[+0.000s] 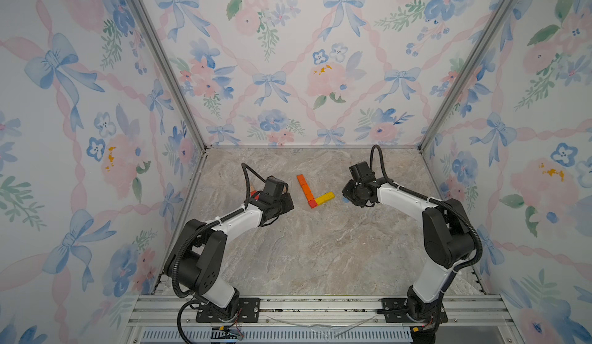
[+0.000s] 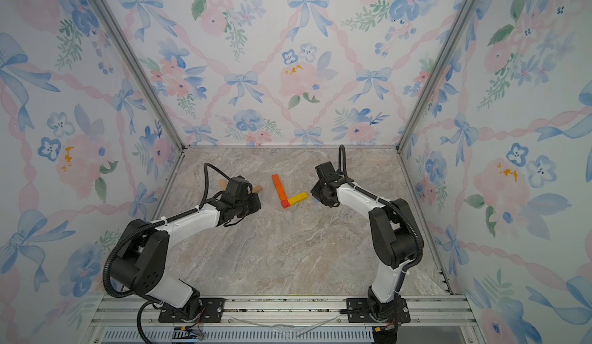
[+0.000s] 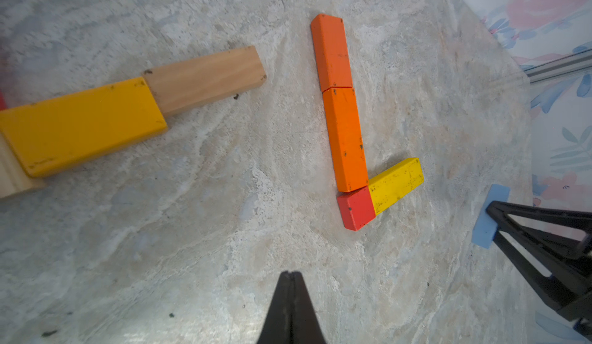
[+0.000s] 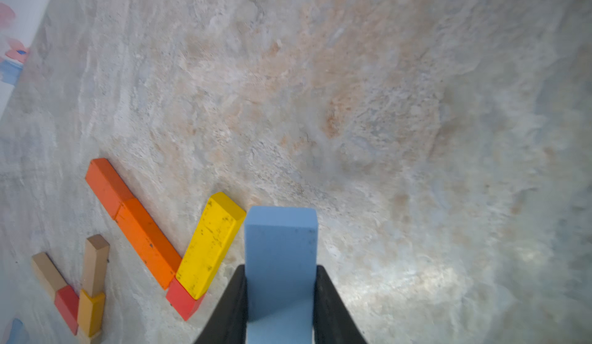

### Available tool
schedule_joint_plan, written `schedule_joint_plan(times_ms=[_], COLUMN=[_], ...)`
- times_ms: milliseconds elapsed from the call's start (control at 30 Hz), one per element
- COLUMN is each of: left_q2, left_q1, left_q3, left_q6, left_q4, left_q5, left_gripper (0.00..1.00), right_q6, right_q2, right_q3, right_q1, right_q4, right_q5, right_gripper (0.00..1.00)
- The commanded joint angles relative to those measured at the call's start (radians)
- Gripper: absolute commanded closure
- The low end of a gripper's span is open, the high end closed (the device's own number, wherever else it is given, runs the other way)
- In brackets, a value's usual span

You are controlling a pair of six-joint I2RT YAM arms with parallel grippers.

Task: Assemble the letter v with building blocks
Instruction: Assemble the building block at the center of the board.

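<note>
Blocks (image 1: 307, 195) dead centre in a half-built V, orange bars (image 3: 344, 137) running from far to red square (image 3: 356, 209) at near end, yellow bar (image 3: 395, 185) off right, light blue block (image 4: 280, 239) pinched in right gripper (image 4: 280, 267) just right of that, left gripper (image 3: 291, 274) closed tight.

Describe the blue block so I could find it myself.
On the marble table, find the yellow bar near the middle. Just past its free end, the right gripper pinches a light blue block, the only piece held in a gripper.
</note>
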Motion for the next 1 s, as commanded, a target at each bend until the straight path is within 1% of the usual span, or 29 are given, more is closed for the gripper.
schedule_joint_plan(times_ms=[0, 167, 300, 533, 733, 967], left_q2=[-0.017, -0.019, -0.021, -0.043, -0.064, -0.087], left_q1=[0.010, 0.017, 0.020, 0.029, 0.037, 0.047], left_q3=[-0.009, -0.012, -0.016, -0.033, -0.050, -0.071], left_q6=[0.017, 0.018, 0.020, 0.019, 0.011, 0.010], left_q4=[-0.019, -0.020, -0.019, -0.020, -0.020, -0.022], left_q5=[0.009, 0.012, 0.014, 0.012, 0.008, 0.004], left_gripper=[0.94, 0.94, 0.94, 0.94, 0.94, 0.94], right_q6=[0.101, 0.163, 0.210, 0.280, 0.310, 0.331], right_q2=[0.050, 0.113, 0.155, 0.197, 0.225, 0.254], right_q3=[0.044, 0.099, 0.116, 0.147, 0.176, 0.204], right_q1=[-0.025, -0.031, -0.030, -0.016, -0.004, 0.009], right_q4=[0.006, -0.008, 0.032, 0.041, 0.034, 0.034], right_q5=[0.028, 0.034, 0.003, 0.027, 0.037, 0.032], right_gripper=[1.00, 1.00, 1.00, 1.00, 1.00, 0.97])
